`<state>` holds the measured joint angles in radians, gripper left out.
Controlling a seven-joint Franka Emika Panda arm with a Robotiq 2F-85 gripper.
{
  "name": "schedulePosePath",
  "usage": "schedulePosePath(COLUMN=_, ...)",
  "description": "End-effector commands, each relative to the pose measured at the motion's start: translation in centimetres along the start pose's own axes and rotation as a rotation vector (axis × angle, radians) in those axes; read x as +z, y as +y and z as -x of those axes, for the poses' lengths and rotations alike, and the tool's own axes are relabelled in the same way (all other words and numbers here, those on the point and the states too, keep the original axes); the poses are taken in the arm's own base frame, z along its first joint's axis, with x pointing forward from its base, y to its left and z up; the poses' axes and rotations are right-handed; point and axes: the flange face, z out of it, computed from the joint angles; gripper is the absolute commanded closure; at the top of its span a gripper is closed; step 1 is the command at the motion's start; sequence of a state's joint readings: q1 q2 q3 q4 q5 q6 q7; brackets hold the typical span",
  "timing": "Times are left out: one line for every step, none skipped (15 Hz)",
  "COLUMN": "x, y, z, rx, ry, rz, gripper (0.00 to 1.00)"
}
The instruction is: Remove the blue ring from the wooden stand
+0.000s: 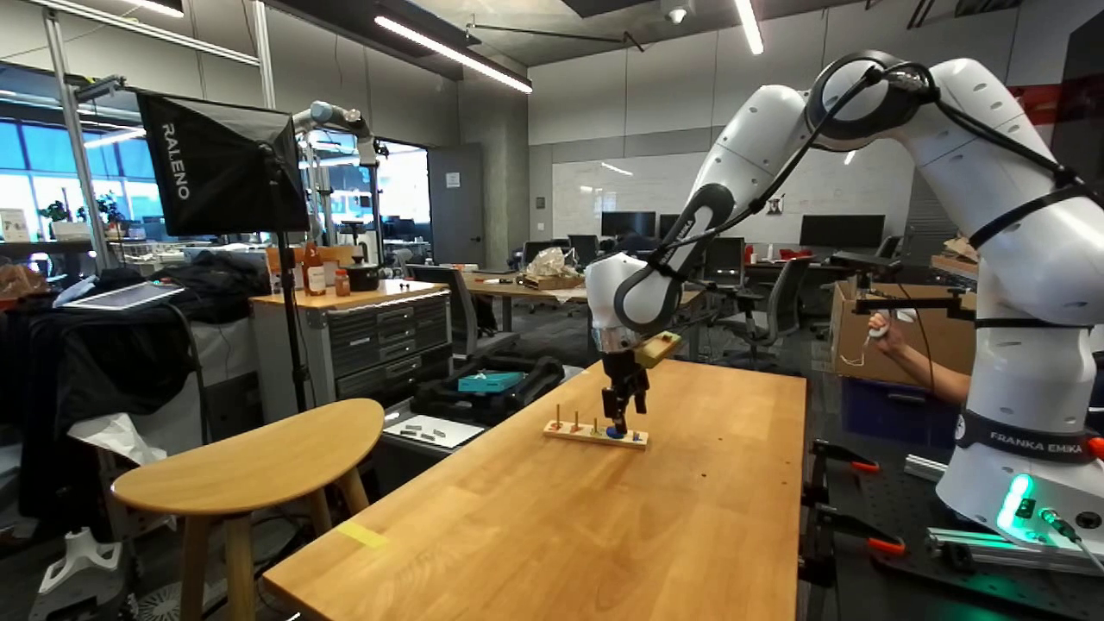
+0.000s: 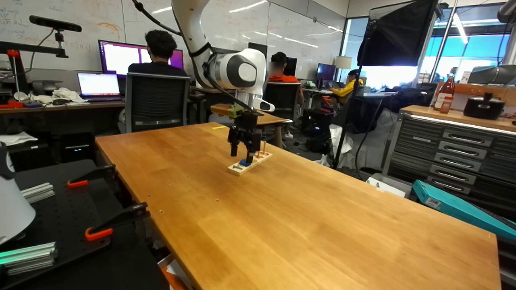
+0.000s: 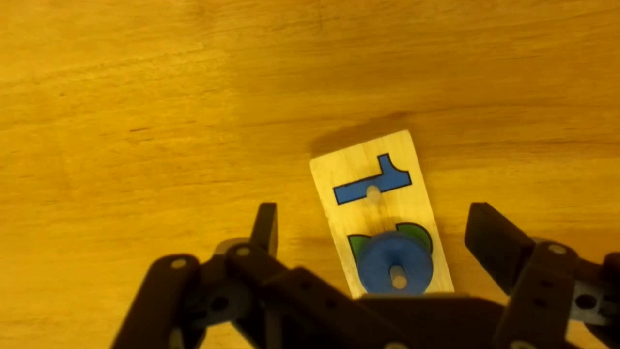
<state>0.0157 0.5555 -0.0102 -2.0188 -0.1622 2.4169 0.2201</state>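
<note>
The pale wooden stand [image 1: 569, 434] lies on the table in both exterior views [image 2: 237, 172], with short upright pegs. The blue ring [image 3: 382, 257] sits low on the second peg from one end, partly covering a green printed figure. It also shows as a small blue spot in both exterior views [image 1: 613, 432] [image 2: 244, 163]. A blue "1" is printed beside the end peg of the stand [image 3: 348, 218]. My gripper [image 3: 373, 203] is open and points down over the stand [image 2: 242, 158]. Its fingers are apart on either side, with nothing between them gripped. The gripper's body hides the rest of the stand in the wrist view.
The stand is on a long wooden table [image 1: 673, 517], near its far part. A wooden stool [image 1: 259, 461] stands beside the table. Clamps with orange tips [image 2: 98, 233] hold at the robot-side edge. Yellow tape [image 1: 362, 534] marks a table corner.
</note>
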Motion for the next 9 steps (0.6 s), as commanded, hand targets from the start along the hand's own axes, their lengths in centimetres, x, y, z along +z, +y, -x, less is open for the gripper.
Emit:
schedulePosePath(x=0.53, y=-0.19, z=-1.66, rx=-0.006, ry=0.050, rz=-0.020, gripper=0.00)
schedulePosePath(x=0.54, y=-0.23, z=-1.90, rx=-0.007, ry=0.066, rz=-0.023, gripper=0.00)
schedulePosePath(x=0.55, y=-0.32, z=-2.16, rx=-0.006, ry=0.081, rz=-0.029, gripper=0.00)
schedulePosePath(x=0.55, y=-0.38, z=-2.33, rx=-0.004, ry=0.089, rz=-0.035, gripper=0.00)
schedulePosePath(x=0.47, y=-0.42, z=-2.44, rx=-0.003, ry=0.096, rz=-0.040, gripper=0.00)
schedulePosePath(x=0.52, y=-0.44, z=-2.48, rx=-0.001, ry=0.102, rz=-0.044, gripper=0.00)
schedulePosePath(x=0.52, y=-0.45, z=-2.57, rx=-0.002, ry=0.103, rz=-0.048, gripper=0.00)
schedulePosePath(x=0.57, y=-0.43, z=-2.63, rx=-0.002, ry=0.104, rz=-0.050, gripper=0.00)
schedulePosePath(x=0.81, y=-0.35, z=-2.60, rx=-0.001, ry=0.097, rz=-0.052, gripper=0.17)
